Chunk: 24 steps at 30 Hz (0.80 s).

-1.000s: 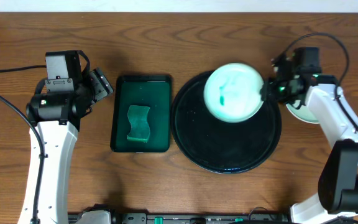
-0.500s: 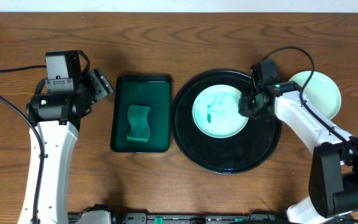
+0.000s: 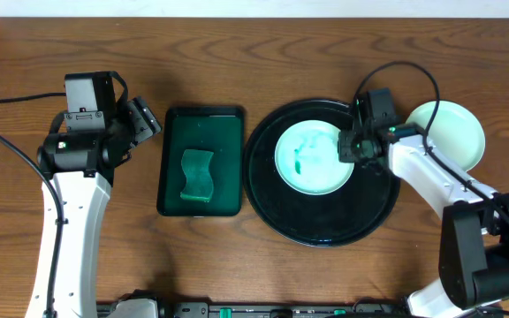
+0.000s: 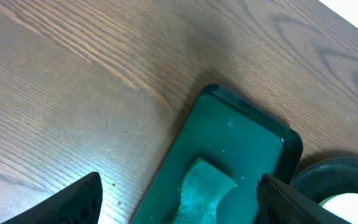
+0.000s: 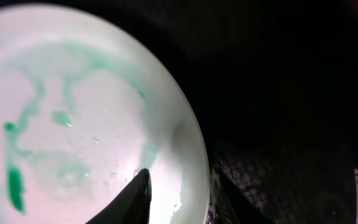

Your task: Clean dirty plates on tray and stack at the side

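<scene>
**A:** The right gripper [image 3: 350, 148] is reaching in over the black tray [image 3: 325, 219] and sitting at the right rim of the smeared plate [image 3: 312, 159]. What are the jaws doing?

**B:** They are standing a little apart. One of the fingers [image 5: 135, 196] is lying over the plate's face, the other is outside the rim, and a strip of plate is showing between them. The gripper isn't pinching anything. The plate is lying flat, green streaks up, slightly toward the tray's back edge.

**A:** And the other side?

**B:** The left gripper [image 3: 151, 119] is hanging over bare table [image 3: 237, 53] by the left edge of the green tray [image 3: 173, 141]. Its jaws are spread wide and holding nothing. A sponge [image 3: 196, 174] is lying in that tray.

**A:** I'm seeing a second plate [image 3: 456, 132].

**B:** Yes, it's resting on the wood off the black tray, toward the table's right edge, and the right arm is crossing over part of it.
</scene>
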{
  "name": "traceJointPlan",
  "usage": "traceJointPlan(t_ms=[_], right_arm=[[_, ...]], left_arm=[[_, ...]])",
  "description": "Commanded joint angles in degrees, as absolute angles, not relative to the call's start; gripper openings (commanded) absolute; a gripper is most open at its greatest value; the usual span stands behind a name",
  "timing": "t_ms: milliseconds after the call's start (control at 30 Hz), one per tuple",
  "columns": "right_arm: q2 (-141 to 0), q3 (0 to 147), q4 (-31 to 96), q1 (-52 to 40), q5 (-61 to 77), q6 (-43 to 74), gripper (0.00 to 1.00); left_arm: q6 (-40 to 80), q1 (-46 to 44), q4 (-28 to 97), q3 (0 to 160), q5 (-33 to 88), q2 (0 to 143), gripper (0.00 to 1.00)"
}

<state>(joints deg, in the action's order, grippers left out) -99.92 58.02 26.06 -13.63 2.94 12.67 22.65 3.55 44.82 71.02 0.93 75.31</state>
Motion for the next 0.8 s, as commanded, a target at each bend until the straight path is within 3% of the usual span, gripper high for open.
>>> traceJointPlan(t_ms=[0,133,433,667,767], right_arm=[[-99.8,55.2,23.2,-13.8,2.3,11.5,0.27],[-99.8,53.6,21.3,-13.8,2.3,11.5,0.22],[-99.8,51.4,18.7,-13.8,2.4,11.5,0.02],[-99.8,51.4,17.9,-13.9,2.4,11.5,0.01],[-99.8,51.4,17.9,-13.9,2.4,11.5,0.01]], left_arm=[[22.7,3.7,44.9,71.7,0.4,75.3,0.8],[22.7,3.7,44.9,71.7,0.4,75.3,0.8],[22.7,3.7,44.9,71.7,0.4,75.3,0.8],[22.8,3.7,45.5,71.7,1.3,75.3,0.8],[22.7,3.7,51.9,71.7,9.7,75.4,0.8]])
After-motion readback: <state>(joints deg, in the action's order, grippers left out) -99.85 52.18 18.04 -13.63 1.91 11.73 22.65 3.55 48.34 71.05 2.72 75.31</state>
